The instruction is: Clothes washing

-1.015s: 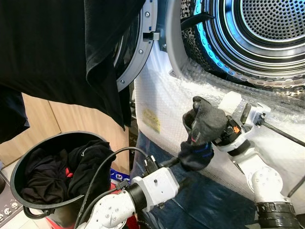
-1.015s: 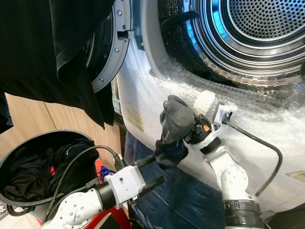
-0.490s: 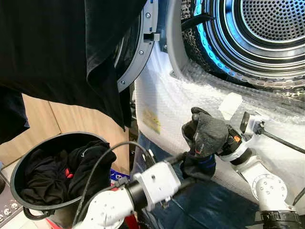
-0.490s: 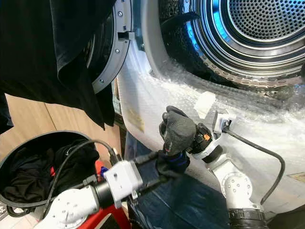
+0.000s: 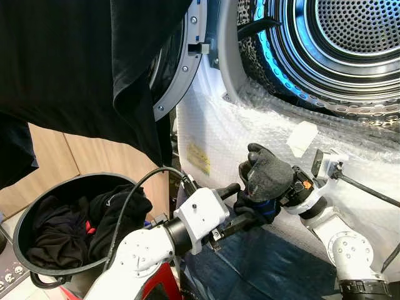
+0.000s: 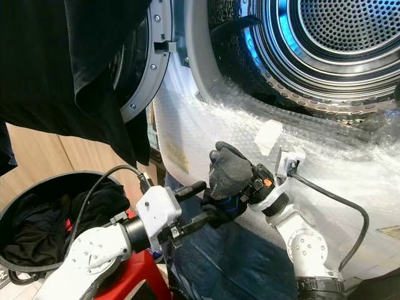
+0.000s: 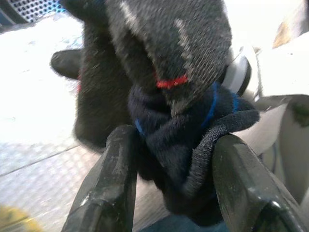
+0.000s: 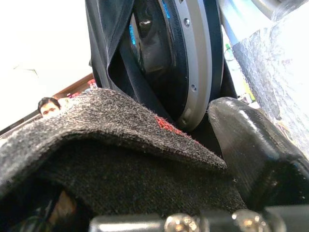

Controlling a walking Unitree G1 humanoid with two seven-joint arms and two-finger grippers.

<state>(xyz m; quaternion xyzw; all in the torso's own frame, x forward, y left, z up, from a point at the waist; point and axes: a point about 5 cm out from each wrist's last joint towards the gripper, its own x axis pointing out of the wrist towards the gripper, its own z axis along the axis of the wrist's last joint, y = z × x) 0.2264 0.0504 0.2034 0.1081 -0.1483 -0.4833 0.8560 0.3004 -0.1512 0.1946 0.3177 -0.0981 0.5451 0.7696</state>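
Your right end effector (image 5: 259, 178) is closed on a dark grey sock (image 5: 267, 175), holding it in front of the bubble-wrapped washer front (image 5: 219, 131), below the open drum (image 5: 340, 37). Your left end effector (image 7: 169, 164) has its fingers (image 7: 116, 169) either side of the sock's dark blue cuff (image 7: 178, 140), still open around it. A black garment (image 5: 75, 62) hangs over the open door (image 5: 181, 62). The black basket (image 5: 25, 219) of dark clothes sits below it.
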